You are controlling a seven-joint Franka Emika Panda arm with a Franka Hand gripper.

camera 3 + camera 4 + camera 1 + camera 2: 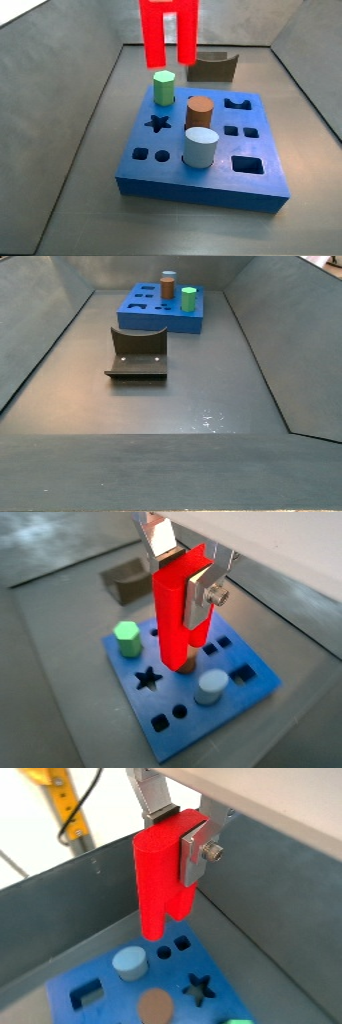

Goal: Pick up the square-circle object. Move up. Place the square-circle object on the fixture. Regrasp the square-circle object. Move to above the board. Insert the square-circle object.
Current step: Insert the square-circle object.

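The tool [190,574] is clamped on the square-circle object [178,612]. In both wrist views 1 silver finger [201,848] presses flat against the upper part of the red piece, and the second finger plate shows behind it. The piece hangs upright, its joined end up in the grip and its 2 legs pointing down. This orientation suits a vertical insertion; a grip high on the body leaves the legs free to enter a hole.

In a side view the red piece [170,30] sits at the top centre of the frame, legs down, raised clear of the board [254,185]. It is apart from everything below it. The tool itself is cut off by the frame edge there.

The board carries a green hexagonal peg [163,87], a brown cylinder [199,111] and a pale cylinder [201,146], each standing in a hole. Star, round and square cut-outs remain open. In a wrist view the legs hang over the middle of the board [254,687], near the brown cylinder, which is mostly hidden behind them.

The fixture [211,68] stands behind the board, upper centre right, with nothing in it. In the other side view the fixture [138,353] is at centre left, well apart from the board [134,318] at the top; neither the tool nor the red piece shows there.

Judgement: the stage in hand is the move to above the board. Alignment over the matching hole cannot be confirmed from these views. Risk: the standing pegs are close to the descent path.
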